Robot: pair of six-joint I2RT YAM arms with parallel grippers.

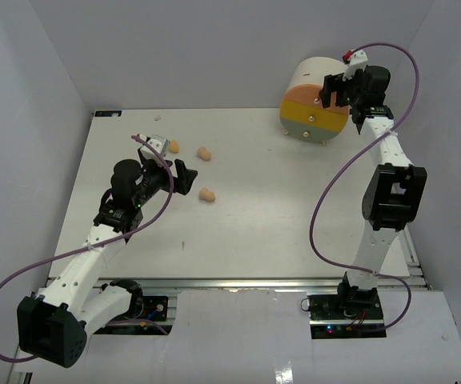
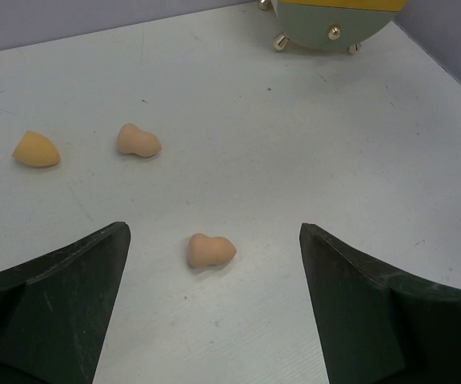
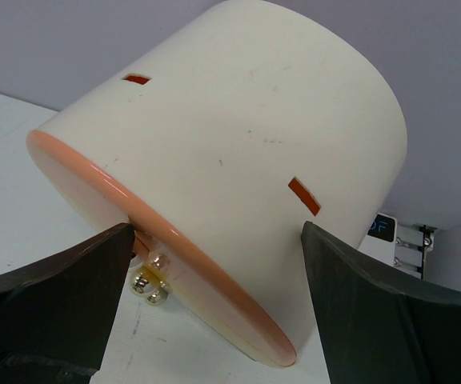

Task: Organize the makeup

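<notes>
Three peach sponges lie on the white table: one (image 1: 174, 146) at the far left, one (image 1: 204, 153) beside it, one (image 1: 207, 194) nearer. My left gripper (image 1: 184, 178) is open and empty, just left of the nearest sponge. In the left wrist view that sponge (image 2: 210, 250) lies on the table between the tips of my left gripper (image 2: 214, 231), untouched; the other two sponges (image 2: 138, 141) (image 2: 36, 150) lie farther off. My right gripper (image 1: 346, 90) is open at the cream cylinder (image 1: 314, 100), the rim of the cylinder's front showing between its jaws. No palettes or lipsticks are in view.
The cylinder has an orange, yellow and green drawer front with gold knobs (image 3: 152, 284) and stands at the back right corner. Its front also shows in the left wrist view (image 2: 334, 20). Grey walls close in the table on three sides.
</notes>
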